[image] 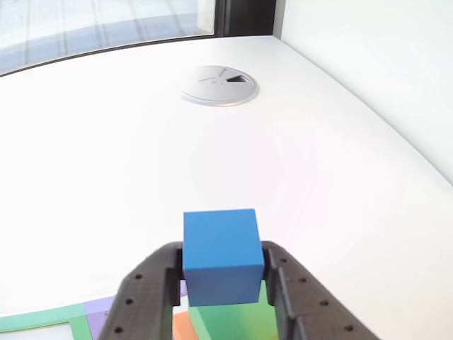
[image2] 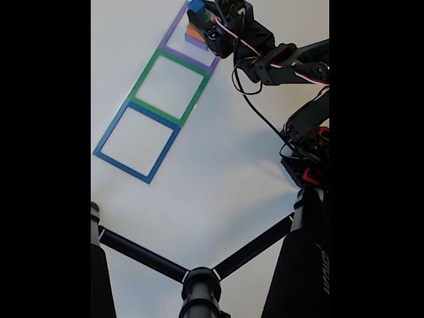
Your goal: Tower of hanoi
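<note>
Other view puts you right behind the gripper (image: 222, 273) — both black jaws are closed in against the sides of the blue cube (image: 221, 251), so it's got a firm hold on it. The cube sits square-on, one flat face toward the camera and its top face level; being a cube, it has no real long axis. Just under it you can see the green block (image: 237, 320), with a sliver of the orange block (image: 182, 327) at its left and a bit of purple tape (image: 99, 309) and green tape beside that. Further out it's plain white table (image: 318, 177), then a round grey cable grommet (image: 220, 86) near the far edge. Fixed view shows the stack inside the purple tape square (image2: 173, 50), at the end of the row — green square (image2: 169, 86) next, blue square (image2: 136, 141) last.
</note>
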### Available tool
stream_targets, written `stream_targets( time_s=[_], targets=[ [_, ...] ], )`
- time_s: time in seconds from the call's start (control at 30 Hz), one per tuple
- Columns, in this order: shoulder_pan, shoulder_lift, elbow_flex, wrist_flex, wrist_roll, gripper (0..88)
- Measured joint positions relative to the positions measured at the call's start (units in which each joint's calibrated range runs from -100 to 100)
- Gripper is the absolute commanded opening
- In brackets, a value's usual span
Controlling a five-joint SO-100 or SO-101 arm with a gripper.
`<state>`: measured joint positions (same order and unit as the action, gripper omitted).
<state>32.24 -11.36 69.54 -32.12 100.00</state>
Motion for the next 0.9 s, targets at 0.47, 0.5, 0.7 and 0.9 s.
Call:
stream_targets(
  time_s=[0.47,0.5,0.7,0.9],
  targets=[
    [-1.6,-34.3,-27.3,78.4,0.0,3.2],
    [-2.1,-34.7,-30.6,83.3,0.0,3.2],
    [-5.0,-36.7,-47.8,105.4,0.0,2.8],
    [-10.8,-38.9,-57.8,116.5,0.0,2.7]
  ],
)
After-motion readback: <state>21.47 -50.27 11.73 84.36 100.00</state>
